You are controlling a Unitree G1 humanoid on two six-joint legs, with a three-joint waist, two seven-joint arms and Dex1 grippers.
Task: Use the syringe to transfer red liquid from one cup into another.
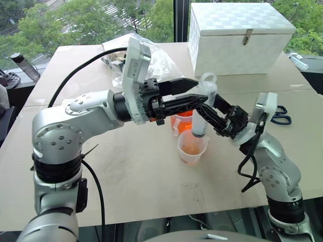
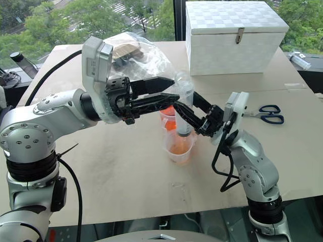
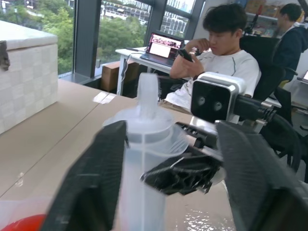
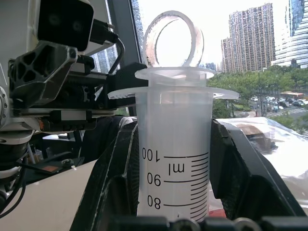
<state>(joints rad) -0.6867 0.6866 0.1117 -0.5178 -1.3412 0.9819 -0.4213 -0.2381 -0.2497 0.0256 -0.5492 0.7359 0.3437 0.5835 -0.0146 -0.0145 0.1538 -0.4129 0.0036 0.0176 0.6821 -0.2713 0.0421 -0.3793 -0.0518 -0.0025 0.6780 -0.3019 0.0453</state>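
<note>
Syringe (image 4: 175,159) is clamped by its barrel in my right gripper (image 1: 214,117), upright, nozzle down in the shorter cup (image 1: 192,147), plunger fully in. My left gripper (image 1: 199,93), jaws wide, sits at its top; the taller red cup (image 1: 182,120) stands at eleven o'clock. I judge discharge done, so I should lift straight up without tilting to avoid dripping or tipping the cup.

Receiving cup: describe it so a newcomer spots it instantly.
On the tan table, in front of the white box, two clear cups stand mid-table. It is the nearer, shorter cup, under the syringe; its taller neighbour is filled orange-red.
</note>
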